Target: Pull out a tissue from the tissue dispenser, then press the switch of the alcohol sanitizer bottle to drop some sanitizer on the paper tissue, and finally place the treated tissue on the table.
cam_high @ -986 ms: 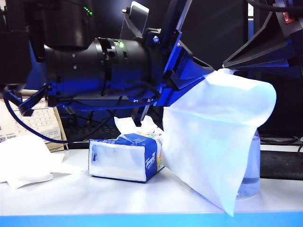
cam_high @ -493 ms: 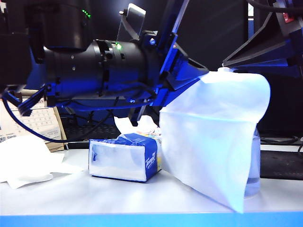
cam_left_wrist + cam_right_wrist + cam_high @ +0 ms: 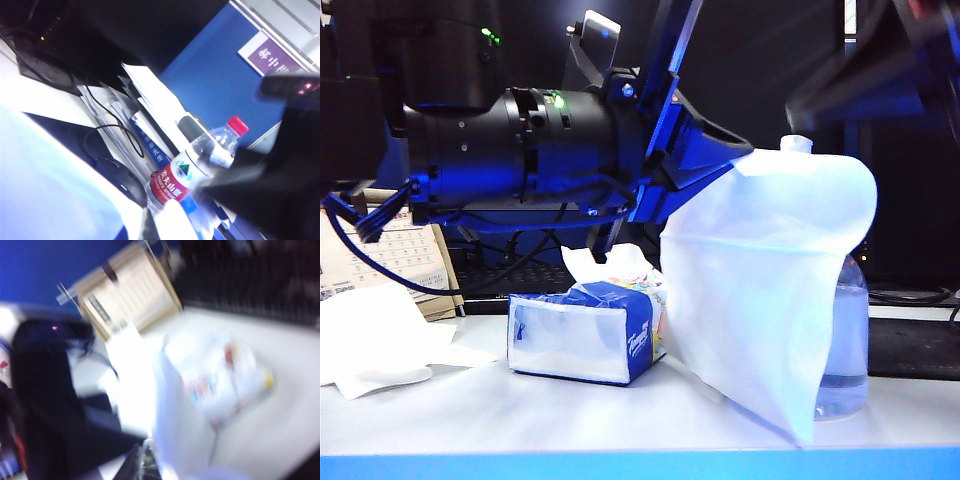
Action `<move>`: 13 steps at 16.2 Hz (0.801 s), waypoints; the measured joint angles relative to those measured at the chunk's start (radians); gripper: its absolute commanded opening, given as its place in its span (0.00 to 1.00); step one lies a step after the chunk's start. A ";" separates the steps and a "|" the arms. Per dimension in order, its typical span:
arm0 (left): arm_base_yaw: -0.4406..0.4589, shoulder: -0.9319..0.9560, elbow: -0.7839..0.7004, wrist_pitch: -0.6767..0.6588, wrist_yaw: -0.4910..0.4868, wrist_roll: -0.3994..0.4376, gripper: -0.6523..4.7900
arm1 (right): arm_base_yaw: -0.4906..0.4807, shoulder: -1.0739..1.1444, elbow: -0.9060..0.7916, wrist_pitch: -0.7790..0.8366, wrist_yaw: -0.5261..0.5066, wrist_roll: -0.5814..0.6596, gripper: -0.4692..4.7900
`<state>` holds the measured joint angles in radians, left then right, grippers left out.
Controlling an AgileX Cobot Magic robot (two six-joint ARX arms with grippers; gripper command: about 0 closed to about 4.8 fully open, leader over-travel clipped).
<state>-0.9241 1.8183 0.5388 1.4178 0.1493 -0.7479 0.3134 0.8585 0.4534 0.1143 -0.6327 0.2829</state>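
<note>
My left gripper (image 3: pixel 745 160) is shut on the top edge of the tissue (image 3: pixel 760 290), a large white sheet hanging down to the table (image 3: pixel 570 420). The sheet drapes in front of the alcohol sanitizer bottle (image 3: pixel 845 340), and the white switch (image 3: pixel 797 144) pokes out just above it. My right gripper (image 3: pixel 805 100) is a blurred dark wedge just above the switch, shut, with nothing seen in it. The blue and white tissue dispenser (image 3: pixel 585 335) lies on the table left of the sheet. In the left wrist view the tissue (image 3: pixel 50 185) fills the near corner. The right wrist view is blurred, showing the tissue (image 3: pixel 180 430) and the dispenser (image 3: pixel 225 380).
A desk calendar (image 3: pixel 380 260) and loose white tissues (image 3: pixel 370 340) lie at the far left of the table. A keyboard and cables sit behind the dispenser. The left wrist view shows a red-capped water bottle (image 3: pixel 200 160) and stacked papers (image 3: pixel 150 100).
The left gripper has carried the tissue a little to the left, baring more of the sanitizer bottle. The right arm has lifted and is blurred with motion.
</note>
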 measured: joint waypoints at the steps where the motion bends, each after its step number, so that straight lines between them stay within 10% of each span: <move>1: 0.001 -0.002 0.000 0.000 0.009 0.001 0.11 | 0.000 -0.002 0.021 0.004 0.000 0.000 0.08; 13: 0.315 -0.156 0.000 0.001 0.330 0.007 0.11 | -0.190 -0.206 0.220 -0.227 0.009 -0.080 0.08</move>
<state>-0.6094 1.6627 0.5388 1.4185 0.4793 -0.7410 0.1238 0.6525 0.6739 -0.1123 -0.6239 0.2024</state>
